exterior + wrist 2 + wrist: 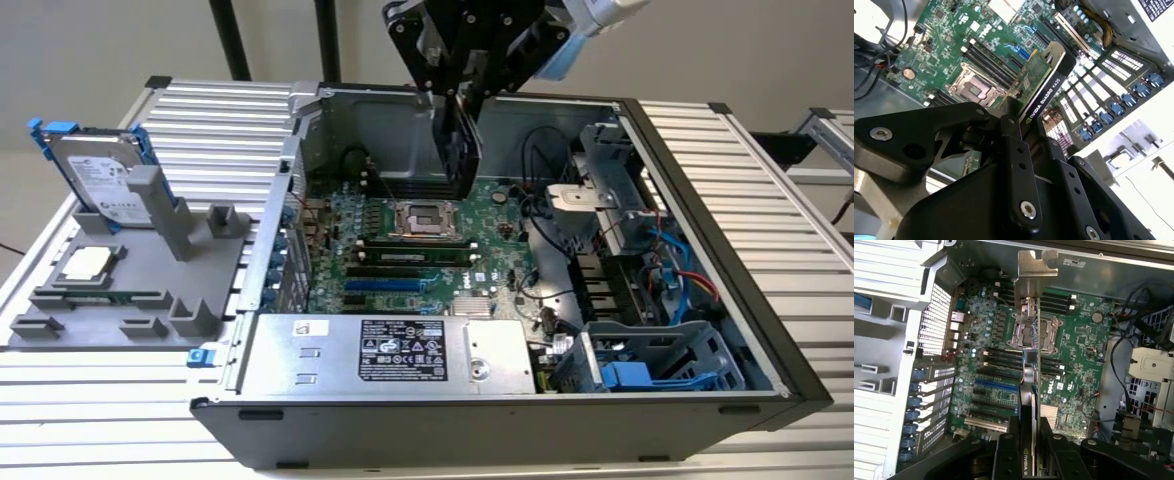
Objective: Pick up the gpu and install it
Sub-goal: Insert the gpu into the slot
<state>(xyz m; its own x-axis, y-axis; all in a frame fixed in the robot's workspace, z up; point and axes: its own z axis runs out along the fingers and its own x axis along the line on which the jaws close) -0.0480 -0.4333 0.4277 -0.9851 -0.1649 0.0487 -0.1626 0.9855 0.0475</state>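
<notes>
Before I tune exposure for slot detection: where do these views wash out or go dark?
Exterior view: even light. First wrist view: the table washes white. Second wrist view: the table blows out, the claw gripping the gpu reads black.

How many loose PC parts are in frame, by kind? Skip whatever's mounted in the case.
gpu: 1, held in the gripper over the motherboard
hard drive: 1, on the grey fixture
processor chip: 1, on the fixture
memory stick: 1, on the fixture
Total: 4
</notes>
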